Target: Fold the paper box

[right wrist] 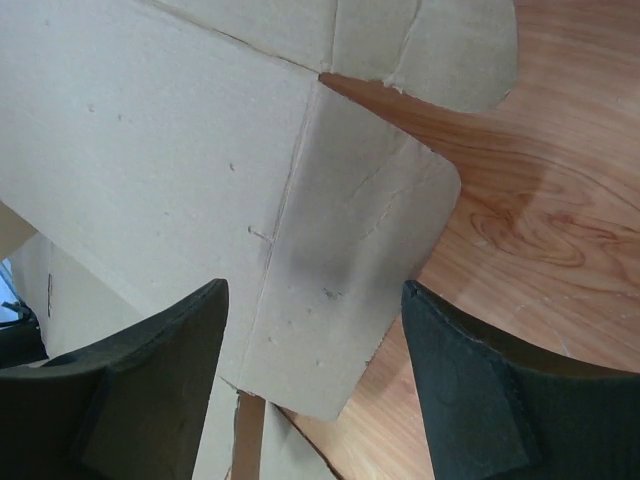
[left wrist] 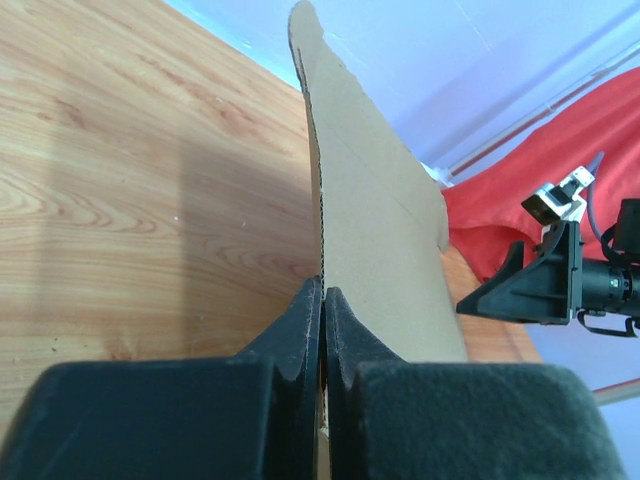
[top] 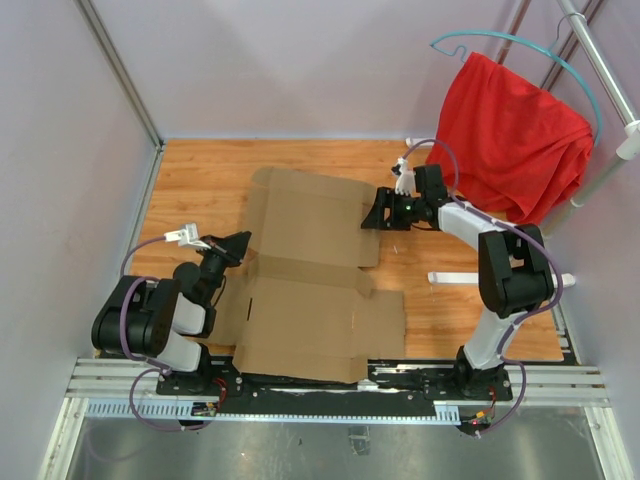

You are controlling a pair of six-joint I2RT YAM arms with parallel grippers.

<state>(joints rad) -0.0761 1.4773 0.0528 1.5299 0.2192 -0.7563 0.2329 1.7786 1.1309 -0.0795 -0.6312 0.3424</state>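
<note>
On wooden table (top: pixel 200 170), paper box (top: pixel 310 270); left hand (left wrist: pixel 323 297) pinching its edge, contact hidden; right hand (right wrist: pixel 312 305) spread above it.

paper box (top: pixel 310 290): brown cardboard, matt and unprinted; the face is slightly rough, with small specks and dents near the creases.
table (top: pixel 200 180): orange-brown wood grain, smooth, with a soft sheen.
red cloth (top: pixel 510 140): matt fabric hanging in soft folds at the far right.
left gripper (left wrist: pixel 323 300): black fingers, matt and finely grainy.
right gripper (right wrist: pixel 312 290): the same black, matt, grainy finish.
rails (top: pixel 330 385): bare silvery metal with grooves, dull shine, along the near edge.
cables (top: pixel 135 265): smooth lilac sleeves.
</note>
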